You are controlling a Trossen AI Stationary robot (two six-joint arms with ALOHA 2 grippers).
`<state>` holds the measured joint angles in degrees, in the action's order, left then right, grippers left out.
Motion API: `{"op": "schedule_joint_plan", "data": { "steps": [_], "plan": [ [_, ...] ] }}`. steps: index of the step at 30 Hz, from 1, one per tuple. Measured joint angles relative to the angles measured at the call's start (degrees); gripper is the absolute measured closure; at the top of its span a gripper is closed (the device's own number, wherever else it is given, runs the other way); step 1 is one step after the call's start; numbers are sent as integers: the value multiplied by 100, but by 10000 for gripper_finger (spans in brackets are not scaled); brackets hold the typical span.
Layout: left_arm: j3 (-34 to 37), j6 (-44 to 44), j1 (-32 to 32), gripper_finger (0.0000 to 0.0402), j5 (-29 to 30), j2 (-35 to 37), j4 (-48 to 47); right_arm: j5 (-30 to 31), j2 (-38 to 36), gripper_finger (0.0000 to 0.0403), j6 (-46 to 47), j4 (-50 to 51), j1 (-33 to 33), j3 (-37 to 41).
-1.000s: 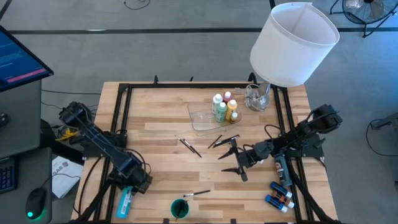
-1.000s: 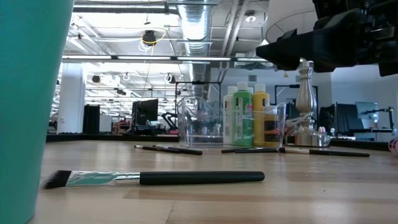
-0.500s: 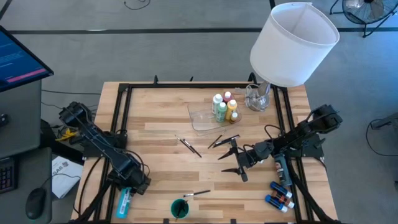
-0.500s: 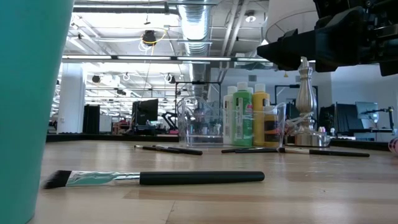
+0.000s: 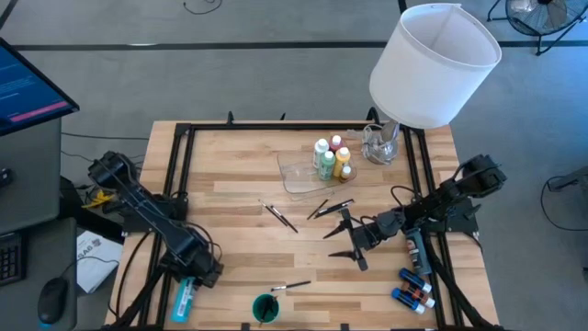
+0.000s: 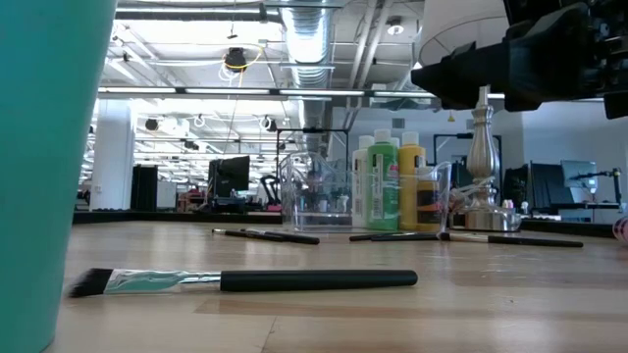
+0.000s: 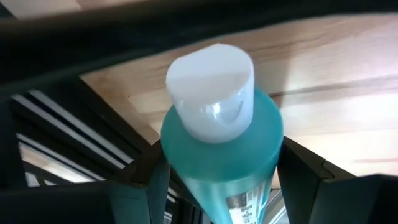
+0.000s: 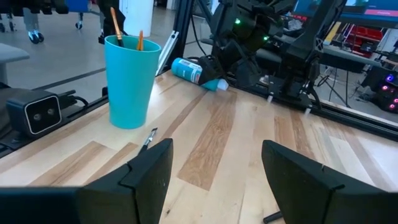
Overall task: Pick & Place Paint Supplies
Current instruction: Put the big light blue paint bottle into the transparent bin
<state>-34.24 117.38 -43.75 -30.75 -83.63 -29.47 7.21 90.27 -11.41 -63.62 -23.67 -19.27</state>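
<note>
Left gripper (image 7: 217, 186) pinching a teal bottle (image 7: 217, 149) at the table's 7 o'clock corner.
Right gripper (image 5: 347, 236) hovers at 4 o'clock, fingers spread, empty; brushes (image 5: 329, 208) just beyond, bottles (image 5: 331, 158) at 1 o'clock.

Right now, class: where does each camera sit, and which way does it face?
High: overhead, facing down on table, both arms.
Low: tabletop level, facing brush, bottles; right arm overhead.
Left wrist: on left arm, left hand holds teal bottle.
Right wrist: on right arm, open right hand, facing cup.
Shared: cup, high and right wrist.
</note>
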Motion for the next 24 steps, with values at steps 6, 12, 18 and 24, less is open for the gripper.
{"op": "schedule_joint_plan", "data": {
  "steps": [6, 12, 18, 24],
  "plan": [
    [2, -106, -63, 215, -10, -348, 476, 1, -1, 163, 32, 24, 1, 0],
    [-2, -168, -52, 217, -40, -408, 497, 1, 1, 163, 36, 20, 1, 0],
    [-2, -335, -56, 274, -175, -417, 488, 1, 0, 163, 51, 18, 1, 0],
    [0, -510, -45, 291, 228, -230, 477, 1, 1, 163, 52, 18, 1, 0]
  ]
}}
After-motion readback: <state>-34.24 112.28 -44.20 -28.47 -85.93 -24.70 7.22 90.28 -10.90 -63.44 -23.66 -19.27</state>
